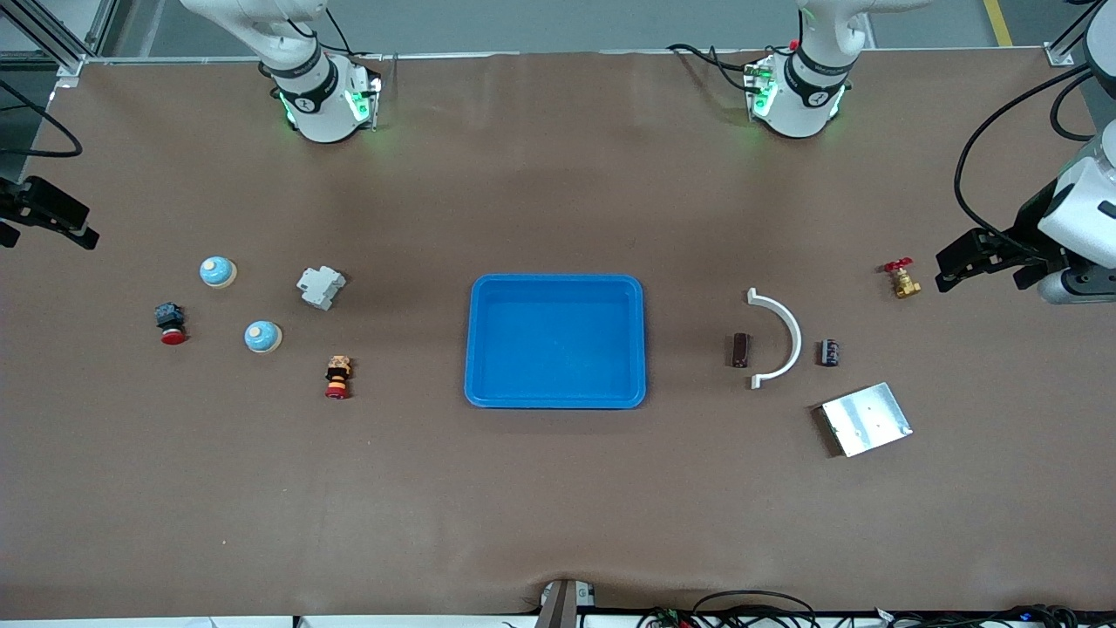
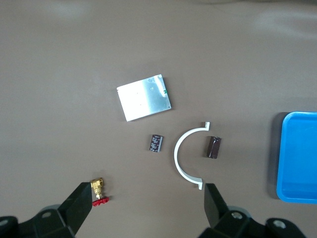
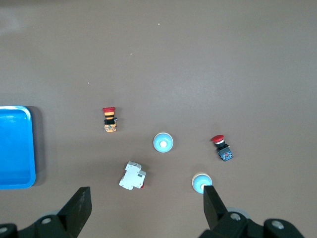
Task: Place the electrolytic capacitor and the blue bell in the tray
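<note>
- The blue tray (image 1: 555, 342) sits mid-table with nothing in it, so we judge the task to be at its start: neither item has been lifted yet
- The left gripper (image 2: 147, 206) hangs over the left arm's end of the table, by the brass valve (image 1: 903, 280), jaws spread wide and empty
- The right gripper (image 3: 143, 208) hangs over the right arm's end, equally wide and empty
- Two blue bells stand there upright, domes and buttons up, with no long axis to speak of; one bell (image 1: 261, 336) lies closer to the tray than the other, so we would lower the right gripper on it and close across the dome
- We take the dark cylinder with pale print to be the electrolytic capacitor (image 1: 828, 352); it lies on its side just beside the outer curve of the white curved bracket (image 1: 780, 336), long axis running toward the front camera
- We cannot tell which end carries the leads; the left jaws should close across its short width
</note>
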Available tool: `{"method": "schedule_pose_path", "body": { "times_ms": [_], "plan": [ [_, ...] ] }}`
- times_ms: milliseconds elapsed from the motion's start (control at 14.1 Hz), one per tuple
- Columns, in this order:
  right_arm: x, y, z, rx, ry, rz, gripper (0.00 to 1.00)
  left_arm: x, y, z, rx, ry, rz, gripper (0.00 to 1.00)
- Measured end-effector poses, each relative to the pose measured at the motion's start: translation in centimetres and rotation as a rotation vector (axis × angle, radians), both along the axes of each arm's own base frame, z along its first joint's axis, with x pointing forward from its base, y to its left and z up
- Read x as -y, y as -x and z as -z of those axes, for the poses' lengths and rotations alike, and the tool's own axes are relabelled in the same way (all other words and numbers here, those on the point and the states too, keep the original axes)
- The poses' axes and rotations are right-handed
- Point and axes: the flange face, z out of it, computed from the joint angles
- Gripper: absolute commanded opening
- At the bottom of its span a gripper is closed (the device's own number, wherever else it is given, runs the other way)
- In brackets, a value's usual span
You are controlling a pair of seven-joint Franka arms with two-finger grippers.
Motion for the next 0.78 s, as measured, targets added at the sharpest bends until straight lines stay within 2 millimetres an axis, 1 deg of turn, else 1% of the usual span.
{"method": "schedule_pose_path", "body": {
  "times_ms": [284, 498, 782],
  "plan": [
    [-0.46, -0.02, -0.08, 0.004, 0.001, -0.008, 1.0, 0.0, -0.01, 0.01, 0.0, 0.0, 0.0, 1.0],
    [-0.32, -0.01, -0.3, 0.014, 0.002, -0.006, 1.0, 0.0, -0.14, 0.08, 0.004, 0.0, 0.0, 1.0],
    [-0.42, -0.5, -0.38, 0.058, 0.006, -0.008, 1.0, 0.13, -0.4, 0.18, 0.011, 0.001, 0.002, 1.0]
  ]
}}
